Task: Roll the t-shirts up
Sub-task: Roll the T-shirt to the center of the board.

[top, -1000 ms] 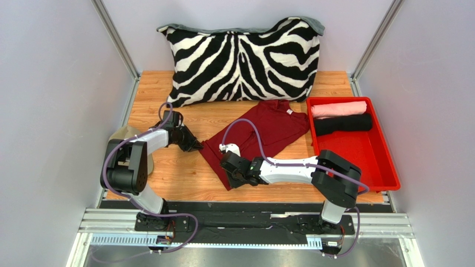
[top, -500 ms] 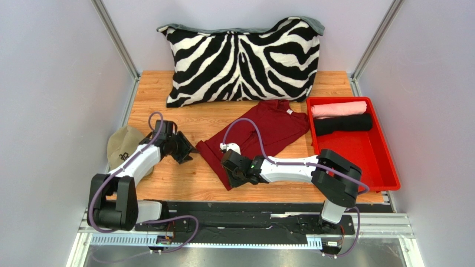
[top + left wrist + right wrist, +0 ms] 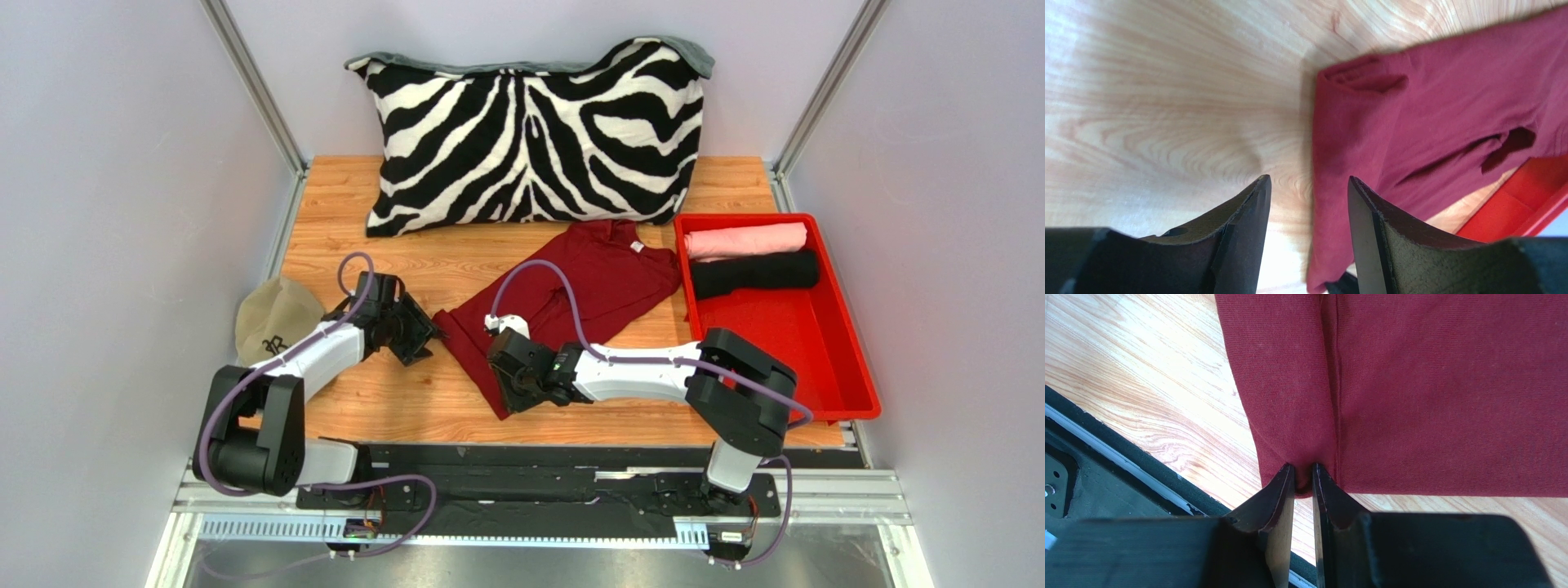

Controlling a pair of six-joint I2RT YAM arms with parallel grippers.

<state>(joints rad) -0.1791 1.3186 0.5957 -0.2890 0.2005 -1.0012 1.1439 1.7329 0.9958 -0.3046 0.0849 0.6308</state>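
Observation:
The maroon t-shirt [image 3: 577,294] lies folded into a long strip across the wooden table, its white neck label [image 3: 637,246] at the far end. My right gripper [image 3: 507,395] is shut on the shirt's near hem [image 3: 1306,478], pinching a fold of cloth. My left gripper [image 3: 421,339] is open and empty just left of the shirt's left corner [image 3: 1339,122]; its right finger is over the cloth edge. A rolled pink t-shirt [image 3: 745,239] and a rolled black t-shirt [image 3: 754,272] lie in the red tray [image 3: 797,337].
A zebra-striped pillow [image 3: 534,129] leans at the back. A tan cap [image 3: 272,321] lies at the table's left edge beside my left arm. The black base rail [image 3: 1118,471] runs close under my right gripper.
My left arm swung down and left, then edged right toward the shirt's left corner. My right gripper has stayed on the hem.

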